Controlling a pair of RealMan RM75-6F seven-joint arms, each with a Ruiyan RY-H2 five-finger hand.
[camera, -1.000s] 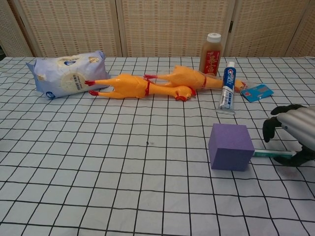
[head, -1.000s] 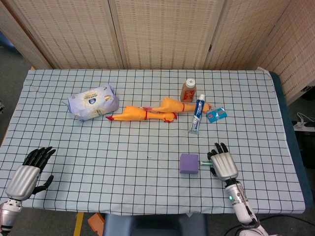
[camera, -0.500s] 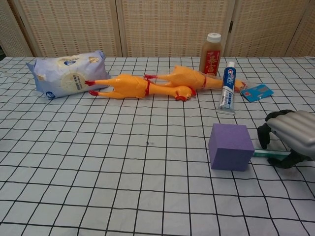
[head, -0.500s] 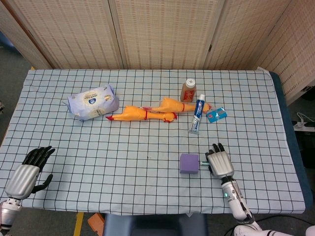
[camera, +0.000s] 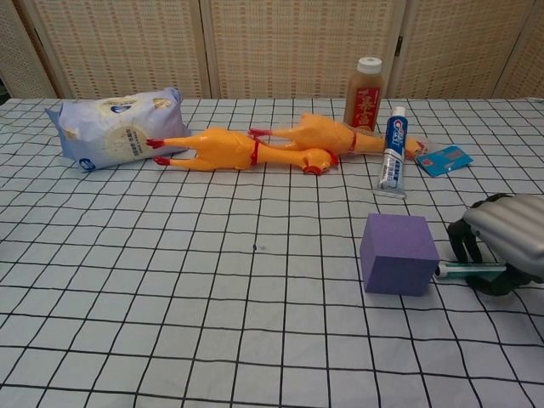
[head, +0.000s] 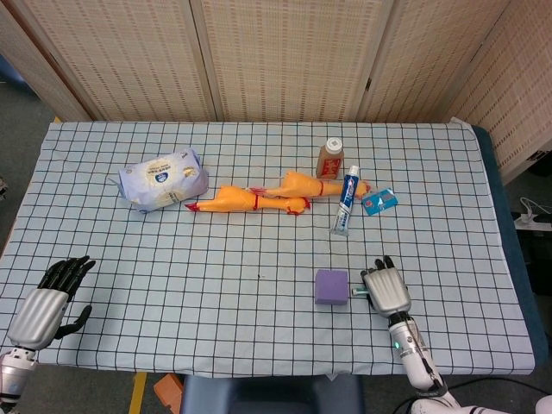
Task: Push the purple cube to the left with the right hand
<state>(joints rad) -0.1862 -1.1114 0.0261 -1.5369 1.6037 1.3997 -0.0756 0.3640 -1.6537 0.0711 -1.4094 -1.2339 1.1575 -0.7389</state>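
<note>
Presently, item one: purple cube, on the checked tablecloth, right of centre and toward the near edge. Appears to be foam or light plastic, flat-faced and stiff enough to take a sideways push; likely light, so it may twist or skid on the cloth if pressed off-centre. Best contact is judged to be the middle of its right face, low down.

Item two: right hand, just right of the cube, knuckles up, fingers curled downward, holding a thin stick. The thin teal-tipped stick juts from it, reaching to the cube's right face; whether the hand itself touches the cube cannot be told.

Item three: left hand, near-left corner, fingers spread, empty, well apart from the work.

Room for travel: leftward of the cube the cloth is bare along the near side, well short of any edge.

Other stock, toward the far side: toothpaste tube, brown bottle, two rubber chickens, wipes packet, small blue card. None stands in the leftward path.
</note>
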